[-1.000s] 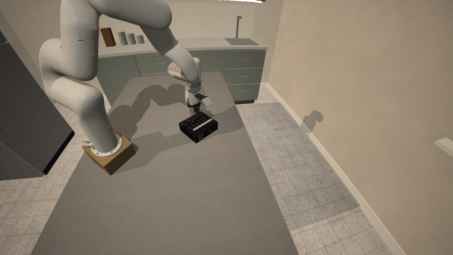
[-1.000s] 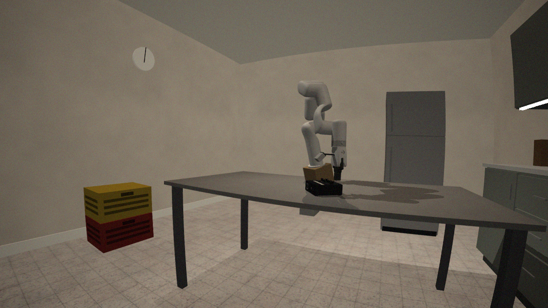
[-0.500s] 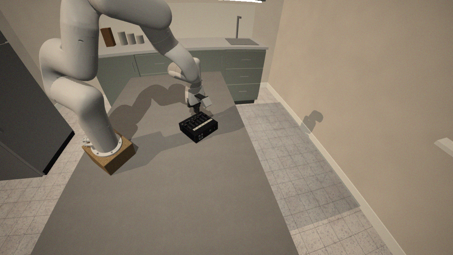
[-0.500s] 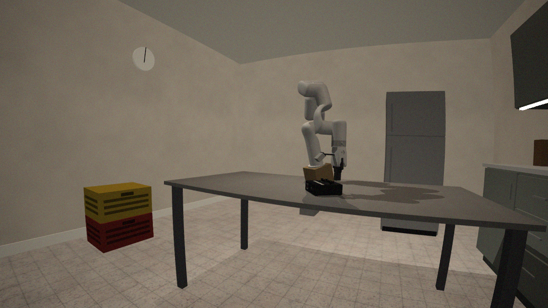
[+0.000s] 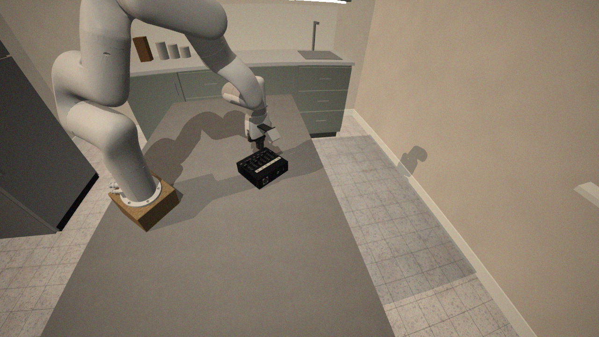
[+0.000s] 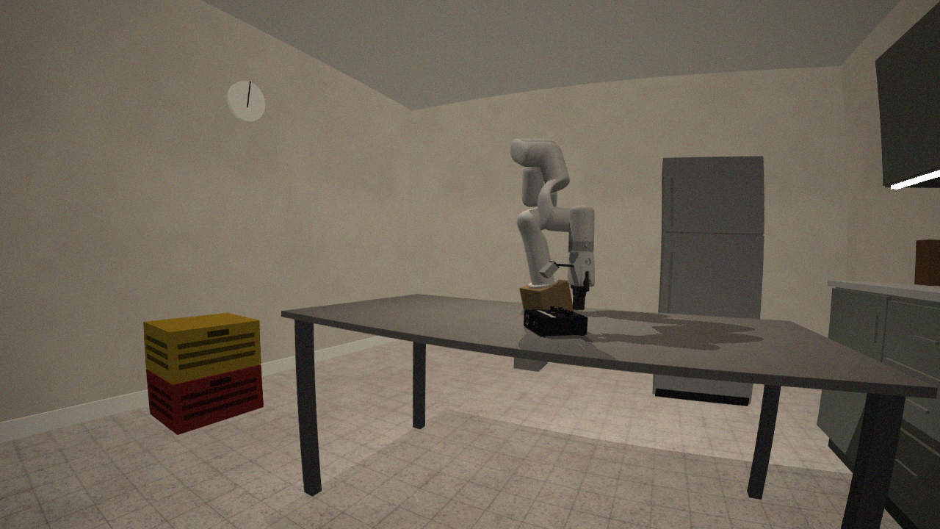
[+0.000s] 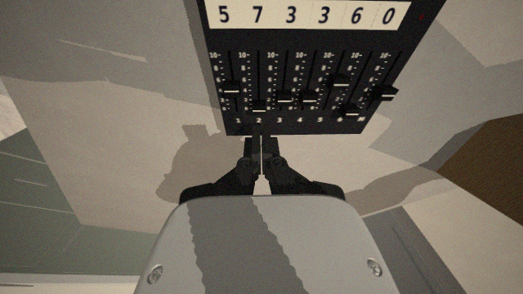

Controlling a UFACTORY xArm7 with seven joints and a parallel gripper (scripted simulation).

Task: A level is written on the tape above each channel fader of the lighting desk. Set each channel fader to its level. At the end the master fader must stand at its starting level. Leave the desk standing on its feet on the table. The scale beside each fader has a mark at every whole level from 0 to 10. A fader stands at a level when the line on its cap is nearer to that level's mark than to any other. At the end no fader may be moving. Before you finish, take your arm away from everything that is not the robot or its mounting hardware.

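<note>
On the grey tabletop (image 5: 234,251), your empty, pinched-shut black claw (image 7: 261,140) sat just below the black channel-two fader cap (image 7: 258,107), its slot running straight ahead.

Top view: high behind the arm's base, looking down the tabletop (image 5: 234,251) toward the kitchen counter. Exterior view: low, far across the room, facing the fridge wall. Wrist view: close, over the shut tool (image 7: 261,140). All three share the lighting desk (image 5: 262,169).
</note>
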